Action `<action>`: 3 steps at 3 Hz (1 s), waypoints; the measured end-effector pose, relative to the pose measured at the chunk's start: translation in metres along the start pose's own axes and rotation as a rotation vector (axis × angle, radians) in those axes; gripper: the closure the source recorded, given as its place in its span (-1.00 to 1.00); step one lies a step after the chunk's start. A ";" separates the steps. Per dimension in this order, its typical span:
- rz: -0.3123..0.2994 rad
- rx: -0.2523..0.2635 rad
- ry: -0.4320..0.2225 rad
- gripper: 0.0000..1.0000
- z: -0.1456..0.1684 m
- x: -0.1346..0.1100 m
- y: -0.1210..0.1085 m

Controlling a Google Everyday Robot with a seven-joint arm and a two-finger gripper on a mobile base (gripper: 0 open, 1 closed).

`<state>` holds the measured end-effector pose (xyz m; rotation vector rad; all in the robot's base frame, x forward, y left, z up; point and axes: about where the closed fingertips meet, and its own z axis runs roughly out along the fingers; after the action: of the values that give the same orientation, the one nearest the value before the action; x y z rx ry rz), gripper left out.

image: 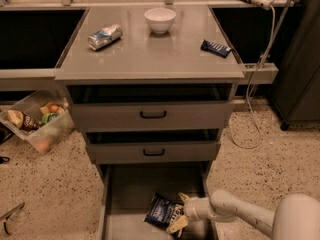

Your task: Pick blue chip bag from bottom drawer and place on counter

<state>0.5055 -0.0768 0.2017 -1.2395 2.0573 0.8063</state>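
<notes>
In the bottom drawer [131,191], the gripper [180,212], spread wide, is seemingly straddling the blue chip bag [160,210]; I am judging it light, crinkly, best pinched edgewise.

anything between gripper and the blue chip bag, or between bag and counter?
Nothing visible between gripper and blue chip bag; the gripper is at the bag's right edge in the bottom drawer. Going up, the two partly pulled-out upper drawers jut out below the counter.

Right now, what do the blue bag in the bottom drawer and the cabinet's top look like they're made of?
The blue chip bag, at the gripper in the bottom drawer: probably thin plastic film, crinkled and glossy. The counter: likely metal or laminate, smooth matte grey with soft reflections.
</notes>
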 end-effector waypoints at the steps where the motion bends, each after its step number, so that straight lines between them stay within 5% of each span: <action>1: 0.019 -0.004 0.001 -1.00 0.021 0.014 -0.009; 2: 0.053 -0.037 0.005 -1.00 0.064 0.035 -0.019; 3: 0.054 -0.014 0.002 -0.63 0.065 0.036 -0.033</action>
<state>0.5328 -0.0600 0.1269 -1.1970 2.0977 0.8462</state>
